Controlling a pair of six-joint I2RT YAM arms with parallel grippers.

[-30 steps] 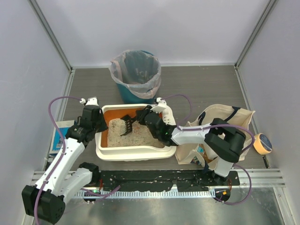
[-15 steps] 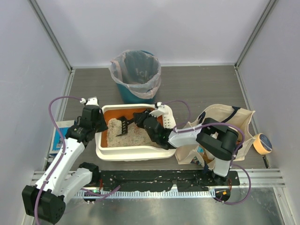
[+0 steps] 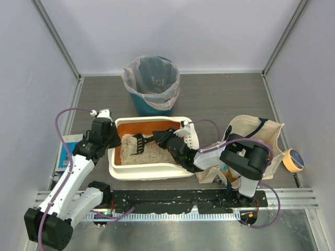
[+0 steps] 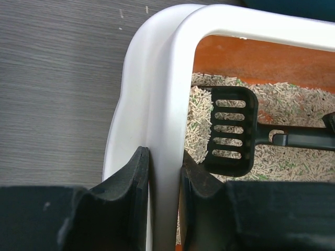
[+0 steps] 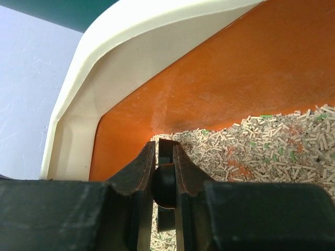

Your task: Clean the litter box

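While the left gripper (image 4: 165,163) pinches the litter box (image 3: 152,172) rim, the right gripper (image 5: 165,157) clamps the black scoop (image 4: 233,130) in the litter (image 4: 293,104). Sifting looks unfinished, and nothing seems carried to the teal bin (image 3: 141,102) yet.

Left arm (image 3: 77,168) stretched forward, left hand (image 4: 165,163) clamped; right arm (image 3: 212,152) bent leftward, right hand (image 5: 164,152) clamped
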